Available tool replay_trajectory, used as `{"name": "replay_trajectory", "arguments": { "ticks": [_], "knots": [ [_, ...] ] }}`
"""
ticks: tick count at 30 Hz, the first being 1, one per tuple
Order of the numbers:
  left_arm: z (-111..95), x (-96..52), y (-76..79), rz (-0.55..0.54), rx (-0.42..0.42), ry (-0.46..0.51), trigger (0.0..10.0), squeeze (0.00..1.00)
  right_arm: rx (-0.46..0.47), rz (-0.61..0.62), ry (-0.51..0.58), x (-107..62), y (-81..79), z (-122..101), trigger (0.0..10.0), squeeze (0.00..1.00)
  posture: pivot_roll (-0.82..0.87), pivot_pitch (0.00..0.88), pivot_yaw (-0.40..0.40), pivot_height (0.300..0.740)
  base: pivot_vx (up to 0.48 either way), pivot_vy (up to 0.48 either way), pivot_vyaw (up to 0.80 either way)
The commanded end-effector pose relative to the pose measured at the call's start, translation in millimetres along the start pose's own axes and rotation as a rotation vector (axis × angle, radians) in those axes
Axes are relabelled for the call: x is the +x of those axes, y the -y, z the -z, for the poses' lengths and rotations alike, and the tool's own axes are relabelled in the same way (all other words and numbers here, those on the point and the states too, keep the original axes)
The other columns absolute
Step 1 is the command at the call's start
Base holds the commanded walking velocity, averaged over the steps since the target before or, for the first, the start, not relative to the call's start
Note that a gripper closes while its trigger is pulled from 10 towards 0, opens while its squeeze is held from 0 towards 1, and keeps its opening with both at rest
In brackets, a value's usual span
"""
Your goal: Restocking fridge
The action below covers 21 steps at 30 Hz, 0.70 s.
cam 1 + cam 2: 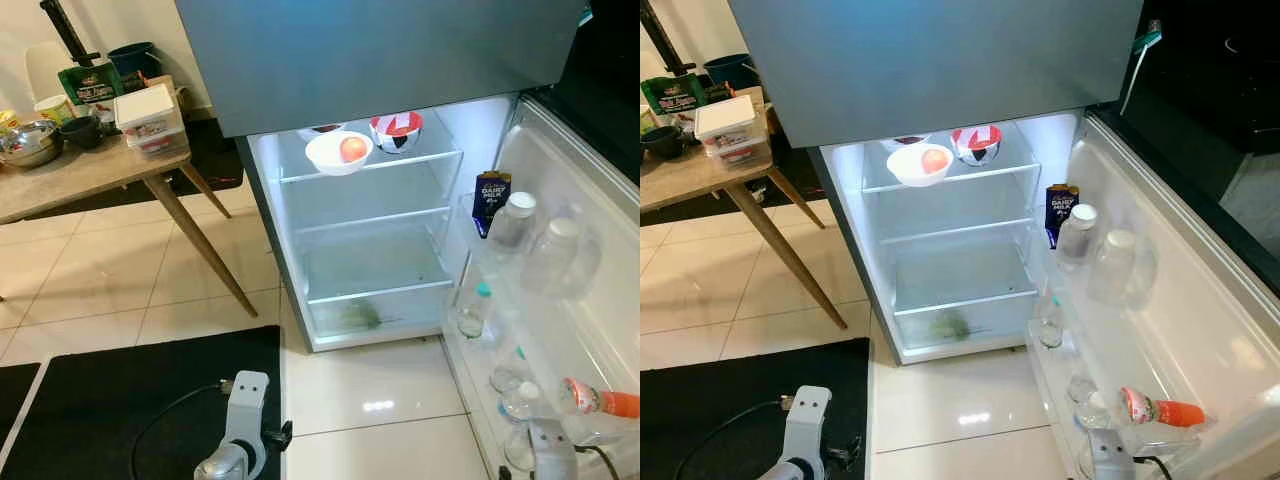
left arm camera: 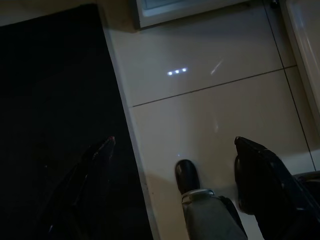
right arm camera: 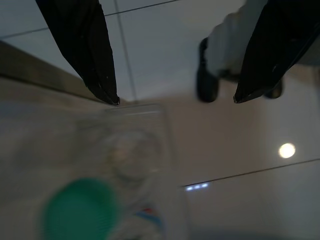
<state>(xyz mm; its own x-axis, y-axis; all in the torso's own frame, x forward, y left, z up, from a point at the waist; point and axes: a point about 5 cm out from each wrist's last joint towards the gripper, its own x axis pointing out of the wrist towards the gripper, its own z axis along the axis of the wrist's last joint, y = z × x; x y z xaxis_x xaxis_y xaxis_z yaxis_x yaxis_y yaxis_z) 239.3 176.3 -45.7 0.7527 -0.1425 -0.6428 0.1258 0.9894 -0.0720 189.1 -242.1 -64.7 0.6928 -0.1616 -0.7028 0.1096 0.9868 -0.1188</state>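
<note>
Overhead, from the left eye view, the fridge (image 1: pixel 375 240) stood with its door (image 1: pixel 590 250) swung wide, a white bowl (image 1: pixel 338 152) holding a round fruit on the top shelf beside a red-and-white tub (image 1: pixel 397 130). A dark carton (image 1: pixel 490 200) and clear bottles sat in the door racks, with an orange-labelled bottle (image 1: pixel 600 400) lying in the lowest rack. Well to the left, the bench (image 1: pixel 70 180) carried a white lidded box (image 1: pixel 150 115), a metal bowl (image 1: pixel 30 142) and other containers. Both silver arms hung low at the frame's bottom edge, the left arm (image 1: pixel 240 430) over the black mat (image 1: pixel 120 410), the right arm (image 1: pixel 550 450) by the door's lowest rack. In the left wrist view, the left gripper (image 2: pixel 175 150) pointed down at the tiled floor (image 2: pixel 210 90) and the mat's edge, its jaws spread apart and empty, well away from any stock. In the right wrist view, the right gripper (image 3: pixel 175 97) also had its jaws wide and empty, above a blurred clear bottle with a green cap (image 3: pixel 80 212) lying just beyond the fingertips.
</note>
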Motion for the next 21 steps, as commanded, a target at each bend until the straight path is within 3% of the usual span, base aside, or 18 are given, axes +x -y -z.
{"name": "replay_trajectory", "arguments": {
  "ticks": [1, 3, 6, 8, 11, 12, 13, 14, 21],
  "knots": [
    [10, -3.8, -5.7, -0.011, 0.008, -0.036, 10.0, 0.0, -0.048, -0.022, -0.13, -6.2, -3.3, 27, 10.0, 0.0, -0.09, 0.131, 0.114, 0.73, 0.0, 0.0, 0.0],
    [10, -3.7, -5.5, -0.01, 0.008, -0.035, 10.0, 0.0, -0.06, -0.023, -0.148, -7.0, -2.9, 30, 10.0, 0.0, -0.09, 0.13, 0.113, 0.73, 0.0, 0.0, 0.0],
    [11, -3.9, -4.7, -0.007, 0.008, -0.035, 10.0, 0.0, -0.122, -0.034, -0.36, -21.2, 7.9, 66, 10.0, 0.0, -0.09, 0.129, 0.113, 0.73, 0.0, 0.0, 0.0],
    [11, -4.1, -4.4, -0.006, 0.009, -0.036, 10.0, 0.0, -0.145, -0.015, -0.415, -27.5, 16.4, 77, 10.0, 0.0, -0.09, 0.128, 0.113, 0.73, 0.0, 0.0, 0.0],
    [12, -4.5, -5.0, -0.01, 0.009, -0.039, 10.0, 0.0, -0.09, 0.098, -0.391, -30.2, 37.0, 75, 10.0, 0.0, -0.1, 0.127, 0.116, 0.73, 0.0, 0.0, 0.0],
    [12, -4.5, -5.0, -0.01, 0.009, -0.039, 10.0, 0.0, -0.09, 0.098, -0.391, -30.2, 37.0, 75, 10.0, 0.0, -0.1, 0.127, 0.116, 0.73, 0.0, 0.0, 0.0],
    [14, -5.0, -5.7, -0.013, 0.005, -0.045, 10.0, 0.0, 0.046, 0.112, -0.301, -25.3, 42.6, 62, 10.0, 0.0, -0.1, 0.127, 0.121, 0.73, 0.0, 0.0, 0.0],
    [14, -5.2, -5.9, -0.014, 0.009, -0.047, 10.0, 0.0, 0.087, 0.106, -0.265, -22.9, 43.8, 55, 10.0, 0.0, -0.1, 0.126, 0.122, 0.73, 0.0, 0.0, 0.0],
    [15, -5.3, -5.1, -0.005, 0.035, -0.054, 10.0, 0.0, 0.082, 0.101, -0.265, -21.5, 37.7, 55, 10.0, 0.0, -0.11, 0.119, 0.122, 0.73, 0.0, 0.0, 0.0]
  ]
}}
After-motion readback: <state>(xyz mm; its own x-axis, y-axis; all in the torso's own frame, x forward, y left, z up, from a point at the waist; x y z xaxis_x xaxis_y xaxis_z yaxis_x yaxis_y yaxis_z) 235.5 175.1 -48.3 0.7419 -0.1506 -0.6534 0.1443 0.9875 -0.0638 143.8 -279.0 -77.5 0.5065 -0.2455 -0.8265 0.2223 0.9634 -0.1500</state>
